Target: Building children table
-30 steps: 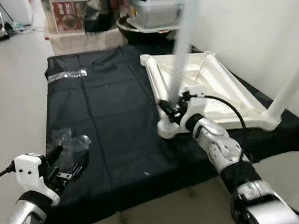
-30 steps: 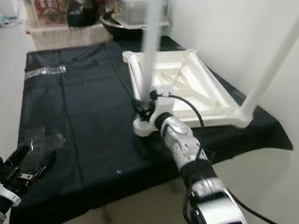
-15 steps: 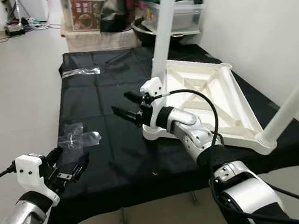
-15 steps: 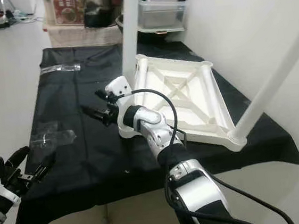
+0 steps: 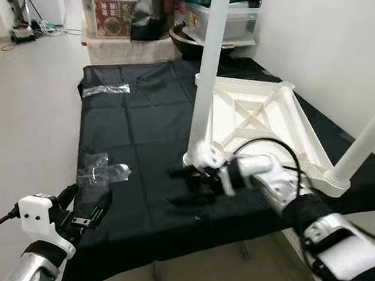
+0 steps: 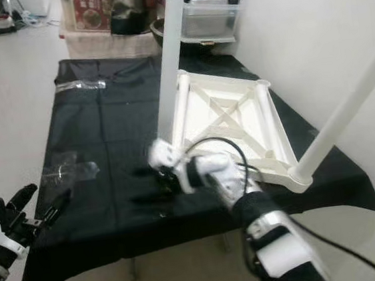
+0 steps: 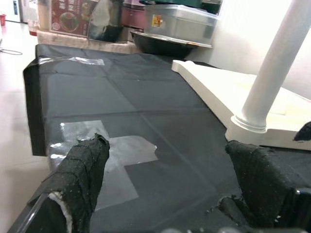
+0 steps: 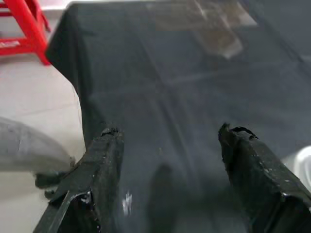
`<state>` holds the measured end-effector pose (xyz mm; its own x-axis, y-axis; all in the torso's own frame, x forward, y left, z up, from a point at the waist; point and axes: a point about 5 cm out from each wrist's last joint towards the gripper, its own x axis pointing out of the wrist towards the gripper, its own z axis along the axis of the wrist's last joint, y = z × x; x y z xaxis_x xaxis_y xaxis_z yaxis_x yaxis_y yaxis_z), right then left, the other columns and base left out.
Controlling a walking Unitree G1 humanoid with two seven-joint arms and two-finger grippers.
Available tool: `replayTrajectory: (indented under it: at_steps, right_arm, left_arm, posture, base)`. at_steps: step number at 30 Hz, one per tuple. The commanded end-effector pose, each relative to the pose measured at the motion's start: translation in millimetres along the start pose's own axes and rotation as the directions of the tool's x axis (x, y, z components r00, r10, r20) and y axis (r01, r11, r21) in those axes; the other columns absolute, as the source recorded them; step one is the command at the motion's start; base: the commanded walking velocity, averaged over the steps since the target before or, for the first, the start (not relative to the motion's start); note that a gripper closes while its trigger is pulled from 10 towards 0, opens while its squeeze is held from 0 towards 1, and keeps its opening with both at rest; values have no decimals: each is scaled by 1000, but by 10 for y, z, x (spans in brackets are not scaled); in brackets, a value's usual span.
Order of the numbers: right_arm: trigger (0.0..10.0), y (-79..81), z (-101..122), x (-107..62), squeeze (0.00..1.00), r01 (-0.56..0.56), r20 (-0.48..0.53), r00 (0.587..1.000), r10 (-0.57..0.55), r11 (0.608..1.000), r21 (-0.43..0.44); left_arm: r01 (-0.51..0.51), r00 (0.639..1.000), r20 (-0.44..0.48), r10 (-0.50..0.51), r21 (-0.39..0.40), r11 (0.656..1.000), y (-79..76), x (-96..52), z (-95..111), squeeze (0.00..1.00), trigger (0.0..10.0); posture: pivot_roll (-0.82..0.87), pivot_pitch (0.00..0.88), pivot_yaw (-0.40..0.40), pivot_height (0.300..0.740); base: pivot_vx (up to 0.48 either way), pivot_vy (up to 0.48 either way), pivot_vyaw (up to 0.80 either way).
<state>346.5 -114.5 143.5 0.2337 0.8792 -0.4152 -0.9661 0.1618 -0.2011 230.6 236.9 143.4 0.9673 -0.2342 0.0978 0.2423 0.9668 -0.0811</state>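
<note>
A white plastic children's table top (image 5: 265, 115) lies upside down, its ribbed underside with crossed braces facing up, on the right half of a low table covered by a black cloth (image 5: 139, 125), close to the pale wall. Two round white legs stand screwed into it: one long white leg (image 5: 208, 71) rises from the near left corner socket, and a second white leg (image 5: 369, 141) slants up from the near right corner. The right end effector (image 5: 187, 185) hovers blurred just in front of the near left corner socket, over the cloth, its two black fingers (image 8: 97, 179) spread apart with nothing between them and pointing towards the robot's left. The left end effector (image 5: 87, 203) is held low at the near left edge of the table, its fingers (image 7: 82, 170) also spread wide and empty. Just beyond it a crumpled clear plastic wrapper (image 5: 100, 170) lies flat on the cloth, and a second strip of clear plastic (image 5: 105, 90) lies near the far left corner. Behind the table, close together, stand a cardboard box with a red printed picture (image 5: 113, 15), on beige cloth, and a grey lidded plastic storage bin (image 5: 228, 19) over a dark round basin (image 5: 187, 38).
</note>
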Motion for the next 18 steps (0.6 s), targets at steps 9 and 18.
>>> replayTrajectory:
  at_steps: [9, 18]
  right_arm:
    - [10000, -673, 250, -475, 0, 527, -175, 837, -519, 850, 0]
    - [10000, -627, 356, -347, 0, 472, -28, 882, -471, 880, 50]
  left_arm:
    - [2, 1000, -7, -2, 1, 1000, -5, 7, -26, 0, 10000]
    - [9, 1000, -9, -9, 0, 1000, 2, 13, -23, 0, 10000]
  posture:
    - [122, 0, -148, 740]
    - [124, 0, -136, 740]
  base:
    - [0, 0, 0]
    - [0, 0, 0]
